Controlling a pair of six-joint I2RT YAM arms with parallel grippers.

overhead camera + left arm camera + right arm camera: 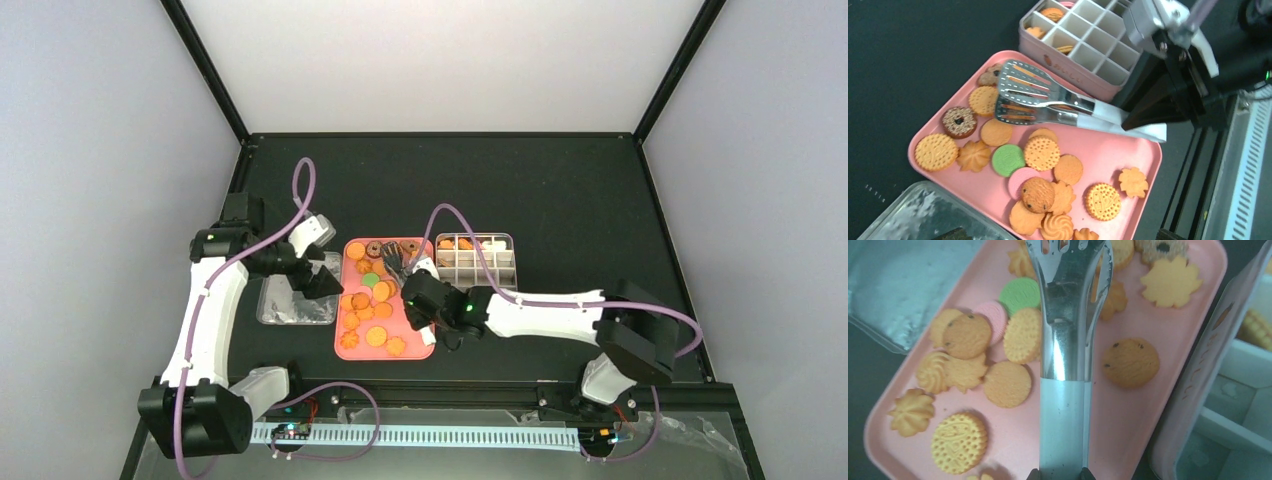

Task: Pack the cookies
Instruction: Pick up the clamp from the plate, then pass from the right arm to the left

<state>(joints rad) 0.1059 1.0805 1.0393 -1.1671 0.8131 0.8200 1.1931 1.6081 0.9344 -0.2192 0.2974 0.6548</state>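
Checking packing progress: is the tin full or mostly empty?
Mostly empty. The tin holds cookies in only a few cells; the other cells in view are bare.

Counter (pixel 560 190): matte black, flat, evenly lit. Far wall (pixel 440 60) white; side walls (pixel 90 150) pale grey. Black frame posts (pixel 204 65) rise from the counter's far corners.

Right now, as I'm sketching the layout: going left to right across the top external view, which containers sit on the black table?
Clear silvery plastic packaging → pink rectangular tray of cookies → white gridded square tin.
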